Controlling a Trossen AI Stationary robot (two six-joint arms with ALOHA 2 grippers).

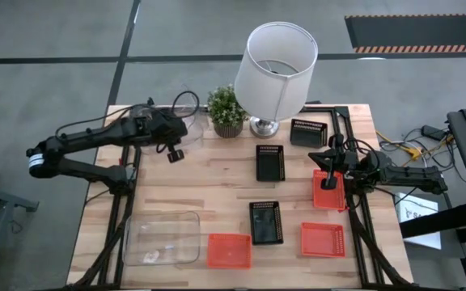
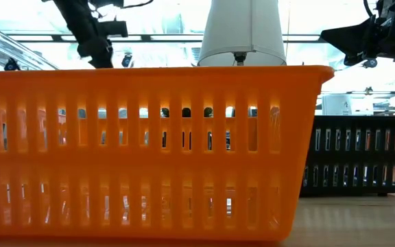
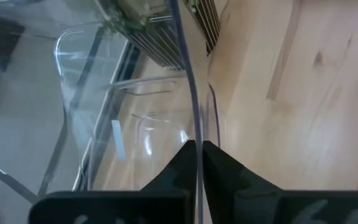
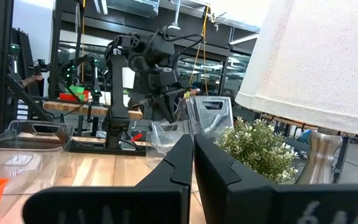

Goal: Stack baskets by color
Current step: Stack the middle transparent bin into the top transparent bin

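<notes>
My left gripper (image 3: 197, 146) is shut on the thin wall of a clear bin (image 3: 135, 118) at the table's back left, seen from above as the left gripper (image 1: 176, 144) and the clear bin (image 1: 186, 121). A second clear bin (image 1: 162, 238) lies at the front left. Three orange baskets (image 1: 229, 250) (image 1: 322, 239) (image 1: 336, 198) sit at the front and right. Three black baskets (image 1: 270, 162) (image 1: 265, 222) (image 1: 308, 132) sit in the middle and back. My right gripper (image 1: 328, 179) hangs shut over the right-hand orange basket, with nothing between its fingers (image 4: 185, 152).
A white-shaded lamp (image 1: 276, 65) and a small potted plant (image 1: 226, 111) stand at the back middle. The low view is mostly filled by an orange basket (image 2: 149, 151), with a black basket (image 2: 358, 161) behind it. Cables and equipment lie off the table's right edge.
</notes>
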